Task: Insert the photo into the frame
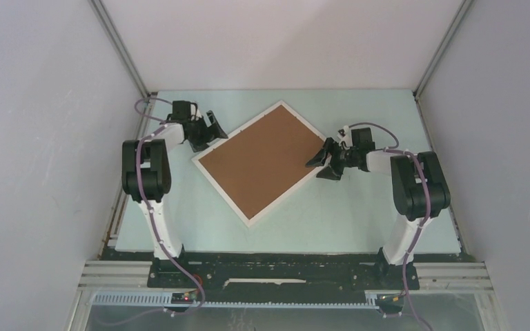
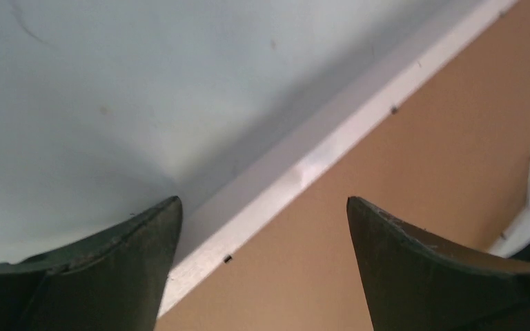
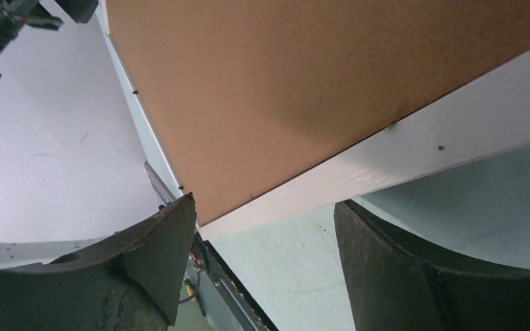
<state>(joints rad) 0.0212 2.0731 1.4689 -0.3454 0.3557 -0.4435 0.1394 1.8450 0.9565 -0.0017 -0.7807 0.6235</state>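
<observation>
- The frame point(image 1: 222, 192) lies flat at mid-table, turned diagonally, with the brown backing board point(image 1: 262, 162) filling its opening
- Left gripper point(image 1: 214, 138): at the frame's far-left edge, jaws spread wide and holding nothing; the white edge runs between its fingers in the wrist view
- Right gripper point(image 1: 313, 171): at the frame's right corner, jaws spread wide, holding nothing
- Table point(image 1: 359, 214): pale green surface
</observation>
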